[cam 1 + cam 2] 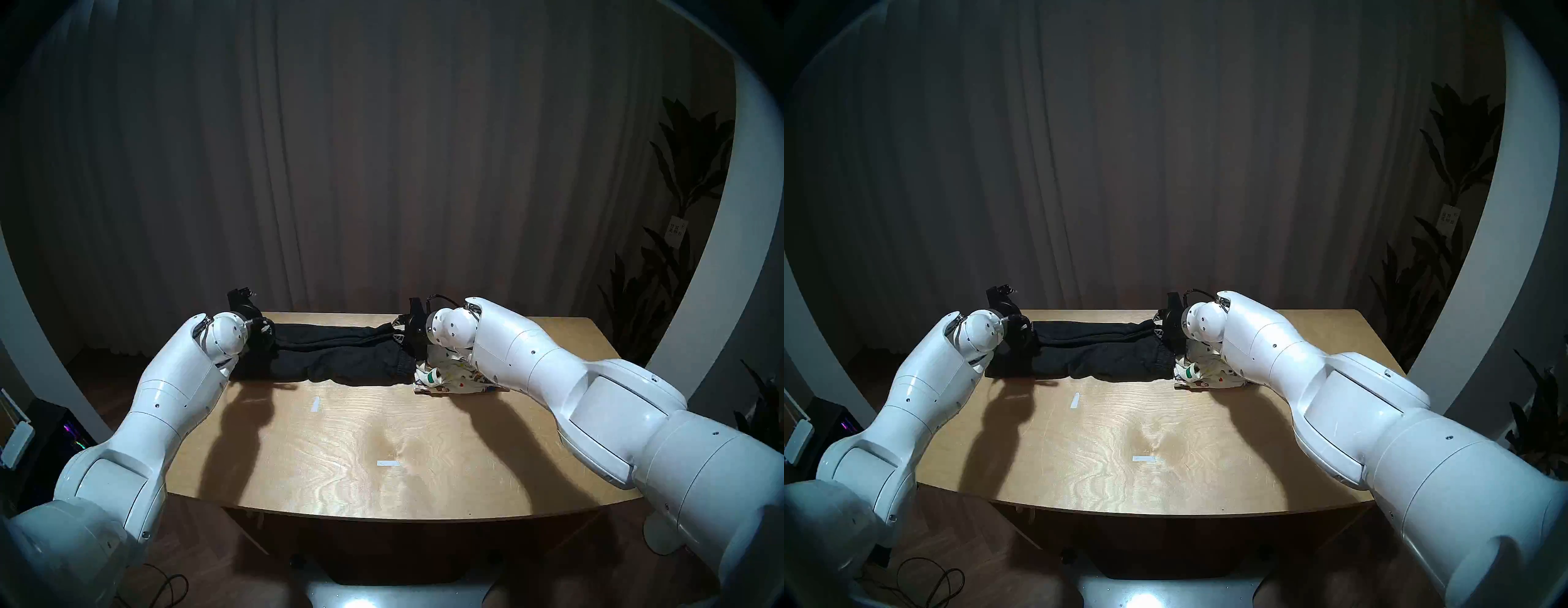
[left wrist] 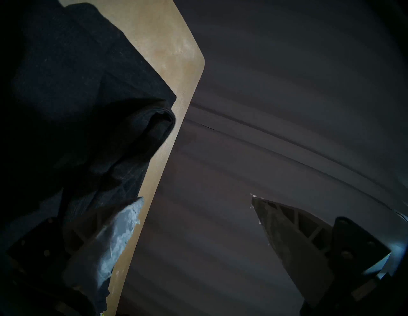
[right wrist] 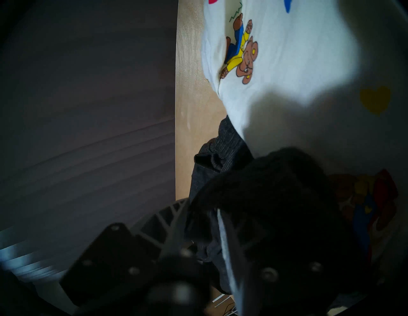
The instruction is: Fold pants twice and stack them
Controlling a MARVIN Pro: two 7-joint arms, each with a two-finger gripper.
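Along the far edge of the pale plywood worktop (image 1: 382,424) the charcoal-black knit short pants (image 1: 339,361) lie stretched out lengthwise, from the left arm's end across to the right arm's. At their left end sits the left tool (image 2: 196,198), its two fingers spread wide apart with nothing between them: in the left wrist view one finger (image 2: 123,222) lies against the dark cloth at the worktop's edge, while the other (image 2: 287,229) hangs out past the edge over the dark curtain (no cloth is caught in the gap). A folded hem of the black pants lies just ahead of that nearer finger.

At the pants' right end, the ribbed waistband bunches up into the right tool (image 3: 212,220), whose fingers are pressed together on the black knit, the cloth wrapping round them in the right wrist view. Just beside this, and touching the black waistband, lies the cream cotton short pants printed with teddy bears and hearts (image 1: 449,380), crumpled in a low heap under the right arm's wrist. Whether the cream pair overlaps the black waistband's edge I cannot tell for certain.
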